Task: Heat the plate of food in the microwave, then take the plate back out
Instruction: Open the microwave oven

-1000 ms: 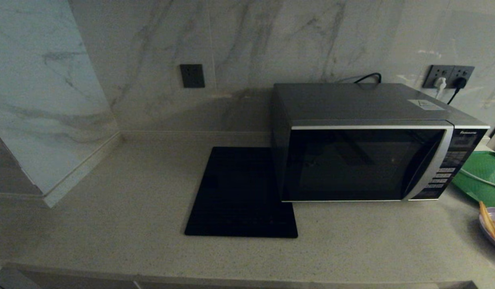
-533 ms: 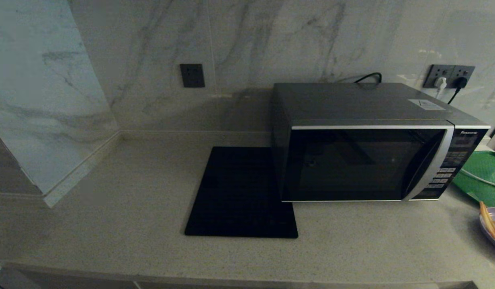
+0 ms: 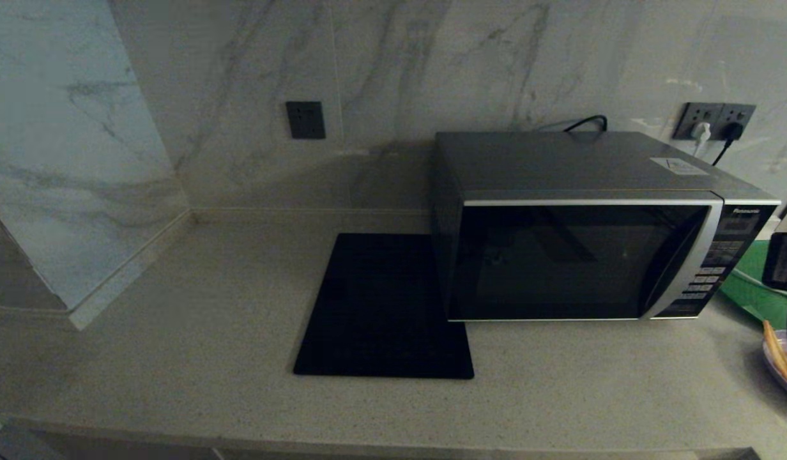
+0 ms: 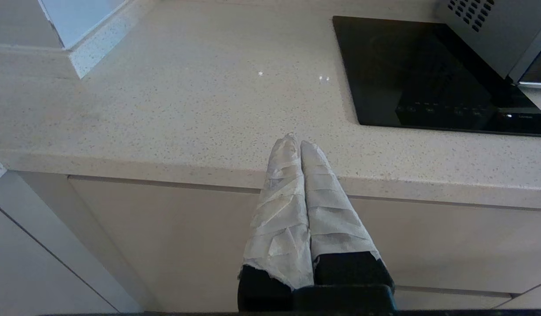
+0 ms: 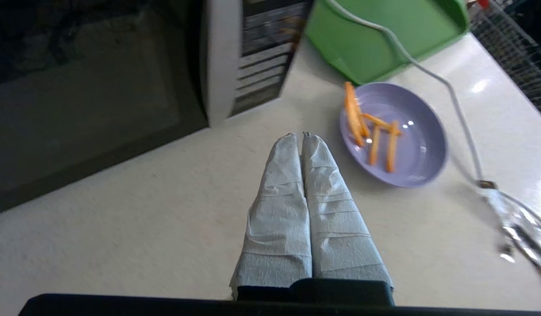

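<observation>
Since a moment ago, part of the right arm has come into the head view at the right edge, above the plate of food (image 5: pixel 393 134). Its right gripper (image 5: pixel 301 135) hangs over the counter (image 3: pixel 176 358) with the cloth-wrapped fingers pressed together, holding nothing, just beside the plate and near the microwave (image 3: pixel 585 255) control panel. The plate sits on the counter in front of the green tray (image 5: pixel 384 35), right of the microwave, whose door is shut. At the counter's front edge, the left gripper (image 4: pixel 299 141) hangs with fingers pressed together, near the black mat (image 3: pixel 384 306).
</observation>
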`<state>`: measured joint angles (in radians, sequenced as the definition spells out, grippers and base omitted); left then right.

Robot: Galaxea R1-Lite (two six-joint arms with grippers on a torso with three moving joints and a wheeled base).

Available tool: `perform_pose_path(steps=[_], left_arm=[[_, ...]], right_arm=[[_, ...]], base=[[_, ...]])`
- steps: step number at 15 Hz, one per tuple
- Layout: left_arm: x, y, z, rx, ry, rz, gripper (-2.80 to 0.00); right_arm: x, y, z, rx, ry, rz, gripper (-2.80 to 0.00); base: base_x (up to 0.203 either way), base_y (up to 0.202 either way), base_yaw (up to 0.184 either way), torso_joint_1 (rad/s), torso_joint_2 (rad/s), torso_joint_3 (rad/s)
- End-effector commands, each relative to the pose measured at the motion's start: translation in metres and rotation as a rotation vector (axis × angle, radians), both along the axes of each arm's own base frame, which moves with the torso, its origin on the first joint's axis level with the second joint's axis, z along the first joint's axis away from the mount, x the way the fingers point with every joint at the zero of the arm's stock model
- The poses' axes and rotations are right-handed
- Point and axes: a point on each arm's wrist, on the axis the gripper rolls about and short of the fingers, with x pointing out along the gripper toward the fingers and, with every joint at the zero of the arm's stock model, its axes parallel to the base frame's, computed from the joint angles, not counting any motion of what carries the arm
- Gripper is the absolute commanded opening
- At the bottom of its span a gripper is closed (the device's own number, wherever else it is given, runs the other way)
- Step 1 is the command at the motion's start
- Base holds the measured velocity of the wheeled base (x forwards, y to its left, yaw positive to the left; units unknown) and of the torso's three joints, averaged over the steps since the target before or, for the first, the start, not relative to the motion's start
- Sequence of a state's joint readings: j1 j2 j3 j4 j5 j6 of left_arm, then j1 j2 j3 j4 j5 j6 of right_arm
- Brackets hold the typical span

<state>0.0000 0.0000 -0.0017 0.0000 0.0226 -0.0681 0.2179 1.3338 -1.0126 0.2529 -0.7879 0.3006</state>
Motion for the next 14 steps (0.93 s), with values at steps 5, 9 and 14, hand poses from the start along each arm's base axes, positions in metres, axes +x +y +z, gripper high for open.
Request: perform_pose_path(steps=[5, 9, 14], left_arm=[[0.0, 0.0, 0.0, -0.001, 0.0, 0.0, -2.8], [0.0, 0.0, 0.0, -0.001, 0.0, 0.0, -2.8], [0.0, 0.0, 0.0, -0.001, 0.0, 0.0, -2.8]], right_arm=[[0.028, 0.007, -0.02, -0.004, 0.021, -0.003, 0.0], [0.041, 0.009, -0.031, -0.012, 0.015, -0.054, 0.0], [0.059, 0.013, -0.061, 0.032, 0.053, -0.115, 0.0]], base=[[0.0, 0.0, 0.0, 0.0, 0.0, 0.0], [0.0, 0.0, 0.0, 0.0, 0.0, 0.0], [0.0, 0.0, 0.0, 0.0, 0.0, 0.0]])
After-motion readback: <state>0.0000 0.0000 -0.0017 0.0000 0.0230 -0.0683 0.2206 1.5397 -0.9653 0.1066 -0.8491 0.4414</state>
